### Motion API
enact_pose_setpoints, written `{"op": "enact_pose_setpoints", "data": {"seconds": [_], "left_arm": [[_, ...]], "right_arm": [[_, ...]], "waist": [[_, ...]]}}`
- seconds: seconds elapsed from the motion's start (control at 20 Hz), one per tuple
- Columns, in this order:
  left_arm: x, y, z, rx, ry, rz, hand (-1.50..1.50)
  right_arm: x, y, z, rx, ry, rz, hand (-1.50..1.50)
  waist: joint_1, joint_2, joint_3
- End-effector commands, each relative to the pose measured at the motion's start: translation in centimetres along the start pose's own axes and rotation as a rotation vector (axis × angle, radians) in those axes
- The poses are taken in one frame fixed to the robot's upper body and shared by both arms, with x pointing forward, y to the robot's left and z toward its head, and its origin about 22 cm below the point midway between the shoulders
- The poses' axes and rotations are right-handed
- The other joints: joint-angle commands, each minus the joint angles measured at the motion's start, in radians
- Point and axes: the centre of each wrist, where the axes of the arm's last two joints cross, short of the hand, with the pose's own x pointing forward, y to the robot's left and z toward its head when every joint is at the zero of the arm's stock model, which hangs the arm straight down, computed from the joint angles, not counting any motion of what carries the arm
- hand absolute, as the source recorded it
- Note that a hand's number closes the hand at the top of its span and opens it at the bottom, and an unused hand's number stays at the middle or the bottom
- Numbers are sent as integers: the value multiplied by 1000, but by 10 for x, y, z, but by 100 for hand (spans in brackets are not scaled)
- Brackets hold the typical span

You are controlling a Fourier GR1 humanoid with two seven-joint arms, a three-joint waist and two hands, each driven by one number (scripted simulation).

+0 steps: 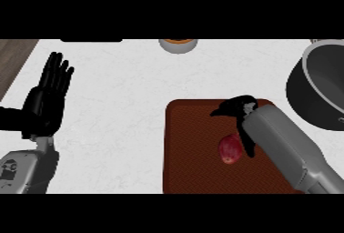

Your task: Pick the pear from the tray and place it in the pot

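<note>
No text, label, brand or number could be read anywhere. The only candidate was a small dark mark on the left forearm (9,172) near the lower edge — too blurred to make out as letters or a sign.

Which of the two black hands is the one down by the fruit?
The right hand, reaching over the brown tray beside the reddish pear. The left hand rests open at the far left.
</note>
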Motion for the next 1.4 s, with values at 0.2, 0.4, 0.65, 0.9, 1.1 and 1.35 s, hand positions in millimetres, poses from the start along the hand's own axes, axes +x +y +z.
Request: {"op": "enact_pose_setpoints", "data": {"seconds": [0.2, 0.4, 0.65, 0.9, 1.1, 1.35], "left_arm": [[8, 2, -8, 0, -9, 12, 0], [-5, 0, -4, -3, 9, -2, 0], [-6, -21, -6, 8, 5, -7, 0], [1, -8, -1, -18, 0, 3, 0], [8, -13, -3, -7, 0, 4, 0], [17, -11, -3, -16, -7, -2, 0]], "right_arm": [[-6, 28, -34, 18, 7, 12, -150], [-9, 39, -34, 39, -18, -1, -150], [8, 54, -51, 51, -29, -31, -150], [9, 64, -49, 31, -167, 37, 150], [12, 68, -49, 3, -205, 56, 150], [37, 62, -50, -35, -183, 98, 150]], "waist": [[5, 2, 0], [0, 1, 0], [-1, 2, 0], [13, 3, 1], [13, 2, 1], [11, -1, 1]]}}
